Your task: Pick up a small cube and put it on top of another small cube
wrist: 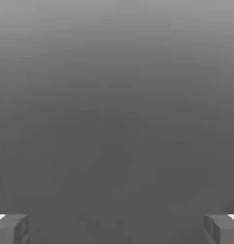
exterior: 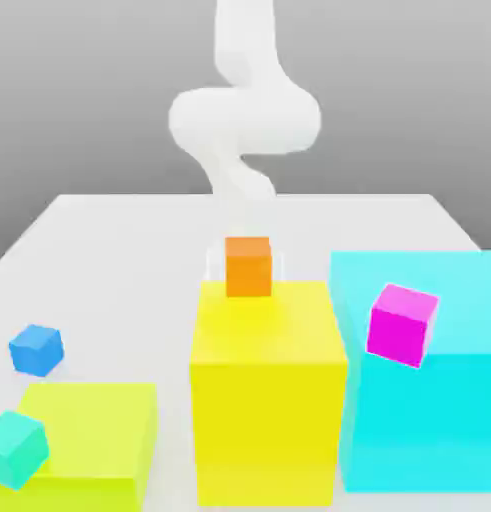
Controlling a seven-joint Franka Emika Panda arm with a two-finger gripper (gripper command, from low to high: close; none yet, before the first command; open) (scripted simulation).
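Observation:
The small bright blue cube lies on the white table at the exterior view's left, apart from everything else. A small teal cube sits at the corner of a low lime block. An orange cube rests on the tall yellow block, and a magenta cube sits tilted on the big cyan block. My white arm rises behind the orange cube, far from the blue cube. In the hand view my gripper is open, with its grey fingertips wide apart and nothing between them.
The tall yellow and cyan blocks stand side by side at the front and block the way to the exterior view's right. The white table has bare surface around the blue cube and toward the back left.

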